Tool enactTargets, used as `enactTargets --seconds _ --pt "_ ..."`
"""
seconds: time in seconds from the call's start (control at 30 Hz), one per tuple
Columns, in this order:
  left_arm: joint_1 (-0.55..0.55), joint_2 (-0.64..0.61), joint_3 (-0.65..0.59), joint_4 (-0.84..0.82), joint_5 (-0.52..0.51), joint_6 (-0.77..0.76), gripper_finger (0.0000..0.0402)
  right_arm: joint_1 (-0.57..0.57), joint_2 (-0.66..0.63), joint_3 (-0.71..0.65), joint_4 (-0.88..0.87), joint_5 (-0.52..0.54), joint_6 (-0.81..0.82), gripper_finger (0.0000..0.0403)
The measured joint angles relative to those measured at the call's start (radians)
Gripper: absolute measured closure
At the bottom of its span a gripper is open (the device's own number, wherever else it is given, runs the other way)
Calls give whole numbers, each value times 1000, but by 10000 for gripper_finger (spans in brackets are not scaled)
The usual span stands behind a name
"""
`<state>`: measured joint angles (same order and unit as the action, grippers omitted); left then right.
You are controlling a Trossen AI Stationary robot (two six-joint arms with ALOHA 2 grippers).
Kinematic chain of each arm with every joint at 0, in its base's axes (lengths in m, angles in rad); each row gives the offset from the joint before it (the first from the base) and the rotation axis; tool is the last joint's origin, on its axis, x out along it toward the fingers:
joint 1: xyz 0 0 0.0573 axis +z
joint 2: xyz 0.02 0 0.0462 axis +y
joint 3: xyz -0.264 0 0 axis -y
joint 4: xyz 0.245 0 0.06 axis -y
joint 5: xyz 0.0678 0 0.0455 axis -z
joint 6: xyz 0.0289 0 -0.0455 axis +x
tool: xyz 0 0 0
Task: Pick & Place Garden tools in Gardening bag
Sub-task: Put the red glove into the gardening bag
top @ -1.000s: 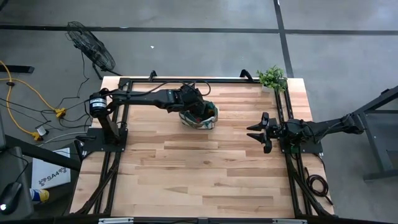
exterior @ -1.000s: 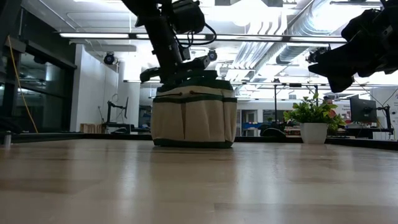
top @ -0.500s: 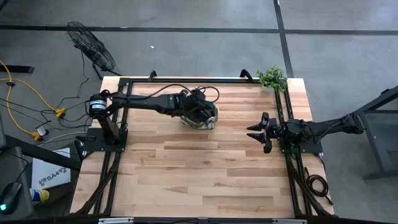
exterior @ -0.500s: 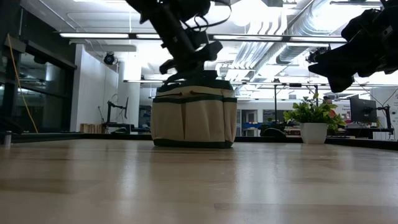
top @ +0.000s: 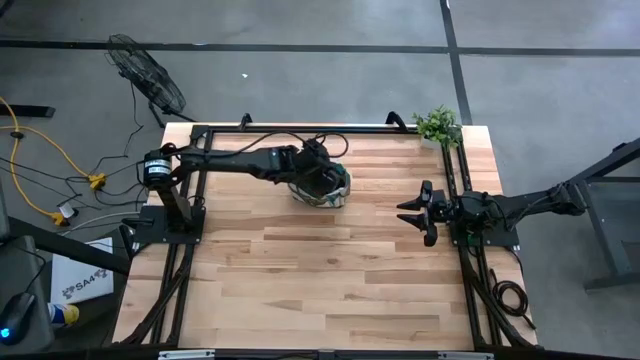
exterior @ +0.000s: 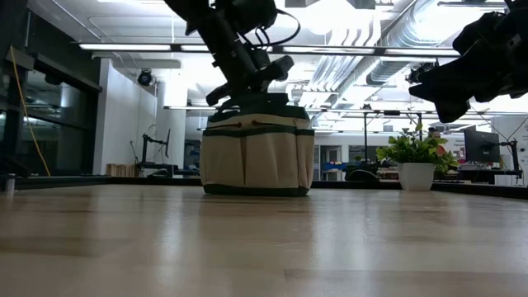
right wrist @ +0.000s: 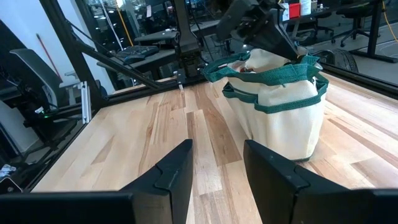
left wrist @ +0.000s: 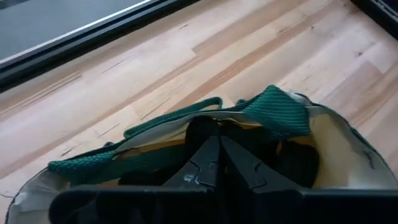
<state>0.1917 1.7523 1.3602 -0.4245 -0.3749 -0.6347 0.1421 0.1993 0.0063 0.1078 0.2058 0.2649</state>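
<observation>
- The bag [top: 322,186] sits on the wooden table [top: 320,270], up toward 12 o'clock from the middle of the table.
- It is a small round cloth bag, tan with green trim and green loop handles [left wrist: 273,112].
- The left gripper [top: 318,178] is right over the open top of the bag, tipped down into it.
- Its two dark fingers [left wrist: 214,165] are pressed together, and nothing shows between them.
- Dark things lie inside the bag, but it is too dim in there to tell what they are.
- The right gripper [top: 420,211] waits at 3 o'clock from the bag, well apart from it and up off the table.
- Its fingers [right wrist: 171,171] stand partly apart, with only bare table showing in the gap.
- A green plant in a white pot [top: 437,126] stands at the far right corner of the table, at about 2 o'clock from the bag.
</observation>
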Motion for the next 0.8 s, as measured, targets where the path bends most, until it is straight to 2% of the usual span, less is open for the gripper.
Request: enactTargets --seconds 0.5,0.8 --pt "25 0 0 -81 -94 -55 392 0 0 0 0 0 0 268" --pt "45 61 -1 -45 -22 -59 392 0 0 0 0 0 0 268"
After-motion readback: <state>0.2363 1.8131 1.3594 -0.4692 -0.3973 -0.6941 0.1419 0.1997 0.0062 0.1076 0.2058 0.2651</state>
